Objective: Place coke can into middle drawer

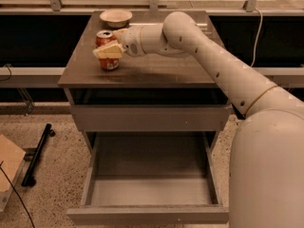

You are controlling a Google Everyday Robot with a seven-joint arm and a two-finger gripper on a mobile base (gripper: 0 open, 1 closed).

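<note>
The coke can [109,63], red-orange with a silver top, stands upright on the front left of the cabinet's dark top [156,72]. My gripper [106,45] has reached it from the right and sits around its upper half, its pale near side lying across the can's front. The can still rests on the cabinet top. The middle drawer [152,175] is pulled out wide open below, with a bare pale grey floor and low side walls.
A pale bowl [116,17] sits at the back of the top, just behind the can. A taller flat drawer front [149,118] is closed above the open drawer. A black bar [37,153] and a cardboard piece [8,163] lie on the floor at left.
</note>
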